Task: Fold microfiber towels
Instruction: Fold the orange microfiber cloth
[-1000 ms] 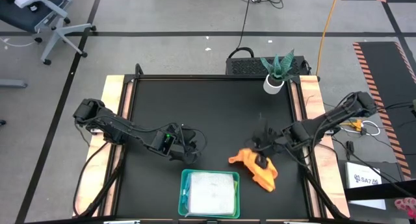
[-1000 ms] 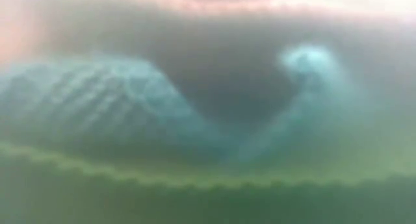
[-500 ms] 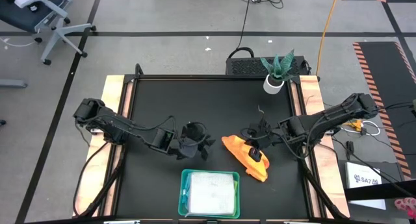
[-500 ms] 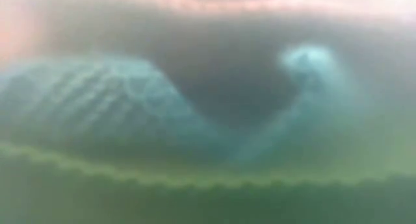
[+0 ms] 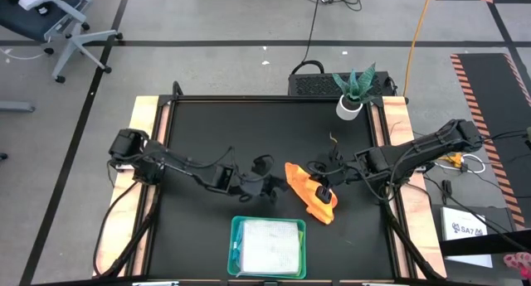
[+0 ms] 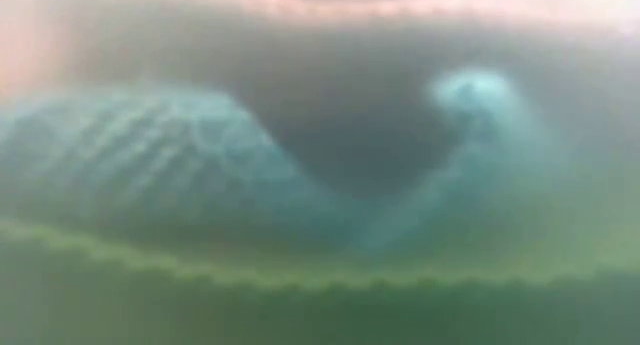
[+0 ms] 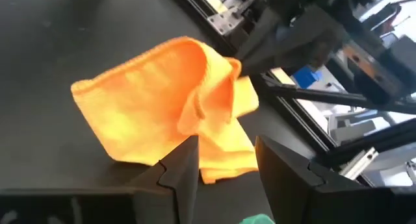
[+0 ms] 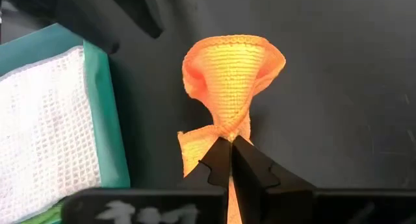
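Note:
The yellow-orange microfiber towel (image 5: 309,191) lies crumpled right of the table's middle, partly raised off it. My right gripper (image 8: 229,141) is shut on it and reaches in from the table's right (image 5: 323,185). My left gripper (image 5: 270,185) stands open just left of the towel. In the left wrist view the fingertips (image 7: 224,156) stand at the towel's near edge (image 7: 221,160); I cannot tell whether they touch it. A pale grey-white towel (image 5: 270,244) lies in the teal tray (image 5: 234,246). Blurred turquoise and green cloth (image 6: 200,165) fills the low view. My right gripper pinches a gathered bunch of the orange towel (image 8: 229,130) between its two fingertips. The fingers slant down from the table's right side. The pinched part is raised (image 7: 227,71), and the cloth fans out from it to its lower edge (image 7: 130,139) on the table.
The teal tray stands at the table's near edge, just in front of both grippers. A potted plant (image 5: 351,95) stands at the far right corner. Bare black tabletop (image 5: 249,133) stretches toward the far edge.
My left gripper has moved toward the table's right, up to the orange towel, turning at the wrist, and has stayed open. My right gripper, still shut on the towel, has drawn it toward the left and far side. The towel now lies longer and narrower.

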Controlling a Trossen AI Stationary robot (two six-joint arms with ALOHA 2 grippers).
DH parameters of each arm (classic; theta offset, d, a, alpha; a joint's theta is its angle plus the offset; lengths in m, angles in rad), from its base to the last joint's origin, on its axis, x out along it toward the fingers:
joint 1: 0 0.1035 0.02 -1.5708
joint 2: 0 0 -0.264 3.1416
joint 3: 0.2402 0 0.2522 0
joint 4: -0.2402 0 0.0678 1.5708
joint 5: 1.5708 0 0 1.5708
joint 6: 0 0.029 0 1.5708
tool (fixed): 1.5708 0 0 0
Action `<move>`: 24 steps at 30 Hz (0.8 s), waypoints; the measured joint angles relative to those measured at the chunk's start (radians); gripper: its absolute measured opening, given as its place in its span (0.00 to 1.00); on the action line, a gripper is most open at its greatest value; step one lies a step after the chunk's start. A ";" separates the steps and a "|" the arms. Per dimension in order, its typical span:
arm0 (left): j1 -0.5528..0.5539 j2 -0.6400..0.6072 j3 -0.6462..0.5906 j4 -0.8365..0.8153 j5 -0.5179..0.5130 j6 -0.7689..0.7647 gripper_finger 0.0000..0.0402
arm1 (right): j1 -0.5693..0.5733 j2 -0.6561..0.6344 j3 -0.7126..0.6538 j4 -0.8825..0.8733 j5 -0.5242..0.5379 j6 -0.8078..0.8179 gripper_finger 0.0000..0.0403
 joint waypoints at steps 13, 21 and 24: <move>0.071 0.017 0.000 0.057 0.058 0.002 0.38 | 0.000 0.000 0.000 0.045 0.000 -0.028 0.00; 0.093 0.016 0.000 0.083 0.090 0.028 0.38 | 0.000 0.000 0.000 0.061 0.000 -0.045 0.00; 0.096 0.017 0.000 0.082 0.090 0.029 0.38 | -0.005 0.000 0.000 0.061 0.001 -0.044 0.00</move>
